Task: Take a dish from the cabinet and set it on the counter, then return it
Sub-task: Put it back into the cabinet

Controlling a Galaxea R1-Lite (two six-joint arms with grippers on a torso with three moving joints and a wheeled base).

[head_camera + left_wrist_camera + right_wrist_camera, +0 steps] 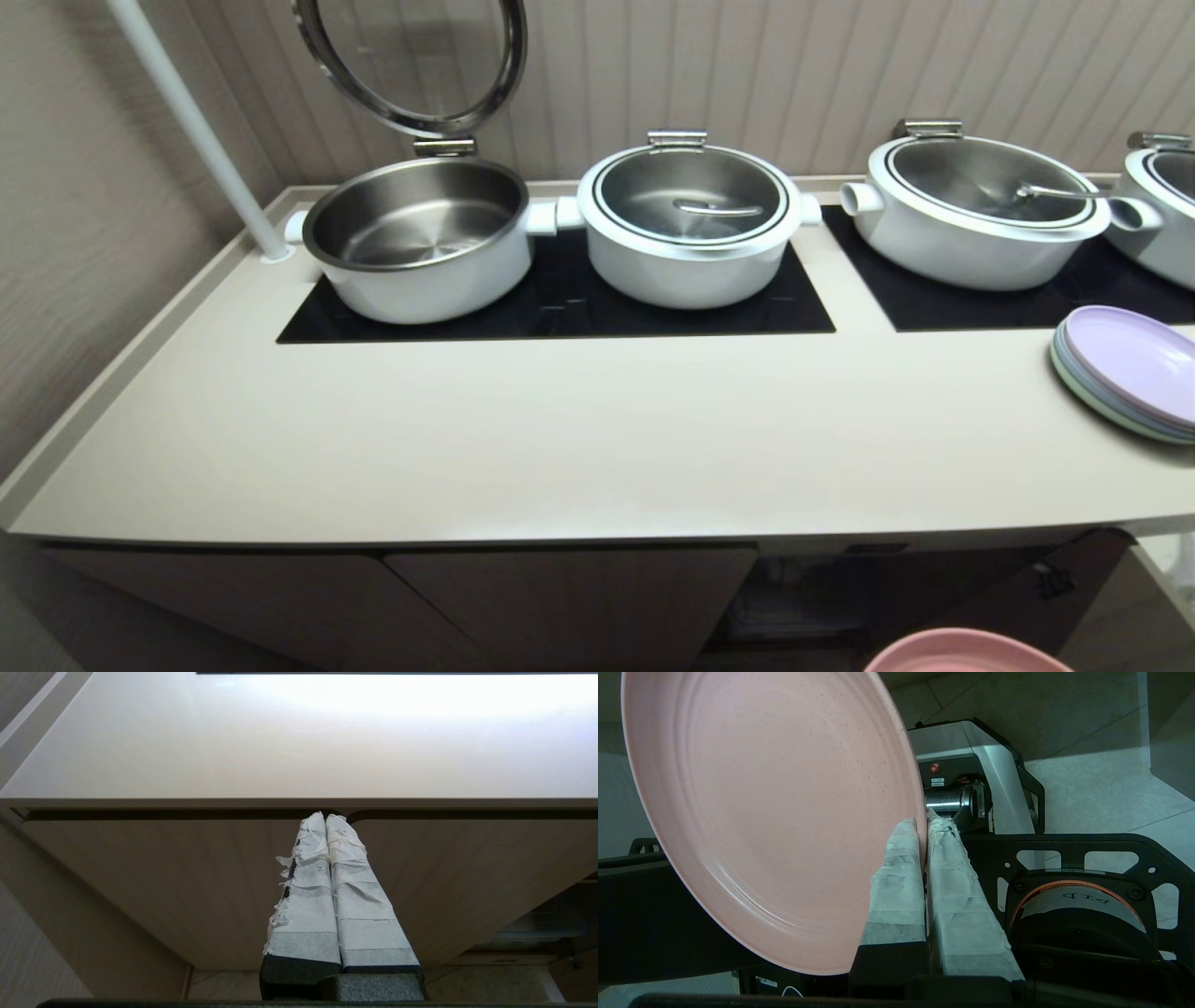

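The pink dish [775,812] is pinched by its rim between the tape-wrapped fingers of my right gripper [923,821], which is shut on it. In the head view only the dish's [966,651] upper edge peeks in at the bottom right, below the front edge of the cream counter [579,439] and in front of the cabinet [569,597]. The cabinet's right bay stands open and dark. My left gripper [325,817] is shut on nothing, parked low before the cabinet's [187,882] closed fluted doors. The left wrist view also shows the counter [299,732] from above its edge.
Several white steel-lined pots [689,224] sit on black cooktop panels [560,308] at the back; the leftmost pot [420,238] has its lid up. A stack of pastel plates [1125,369] lies at the counter's right. A white pole [201,131] rises at the back left. My own base [971,779] shows behind the dish.
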